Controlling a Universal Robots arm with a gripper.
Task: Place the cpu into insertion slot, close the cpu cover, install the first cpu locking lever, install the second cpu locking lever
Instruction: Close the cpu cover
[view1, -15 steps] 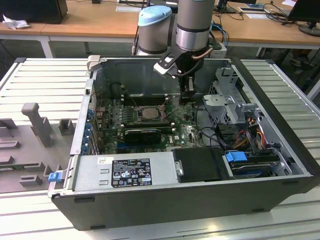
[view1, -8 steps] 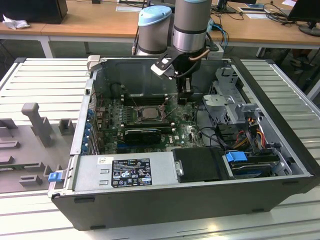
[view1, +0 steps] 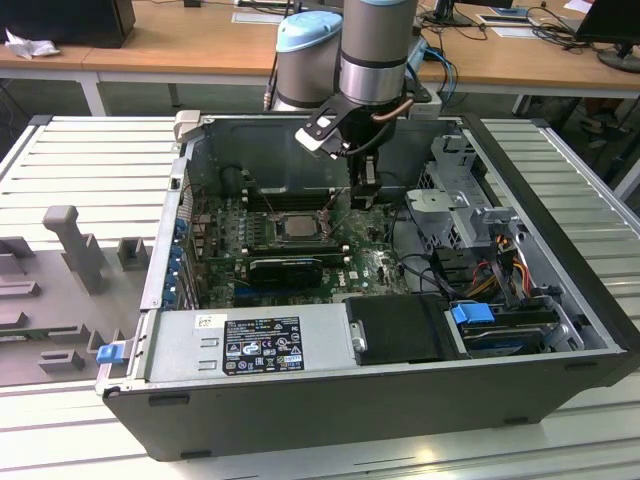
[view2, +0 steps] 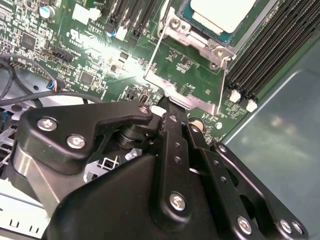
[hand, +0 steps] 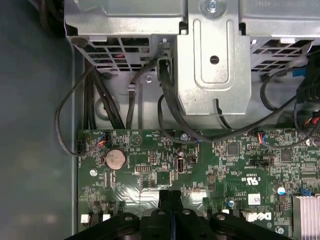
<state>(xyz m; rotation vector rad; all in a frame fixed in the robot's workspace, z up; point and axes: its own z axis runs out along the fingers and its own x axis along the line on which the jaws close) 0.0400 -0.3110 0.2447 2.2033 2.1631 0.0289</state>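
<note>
Case: an open dark computer case (view1: 330, 405) lies on its side on a ribbed metal table (view1: 80, 150), its inside facing up.
Power supply: a grey power supply (view1: 325, 335) with a label on top sits along the nearest wall.
Card: past it, a long black card (view1: 285, 268) stands on the green motherboard (view1: 375, 262).
Cpu: the cpu (view1: 297, 225), pale and square, lies seated in the insertion slot (view2: 200, 41), just beyond the card.
Cover: in the second wrist view the cpu cover (view2: 192, 97) is swung open, off the chip, and green board shows through its window.
Claw: the gripper (view2: 167, 102) has its fingers pressed together with no gap, tips at the cover's free edge. Whether they touch it I cannot tell.
Arm: the silver arm (view1: 375, 50) comes down from the far side of the case.
Background: wooden desks (view1: 180, 45) stand behind.
</note>
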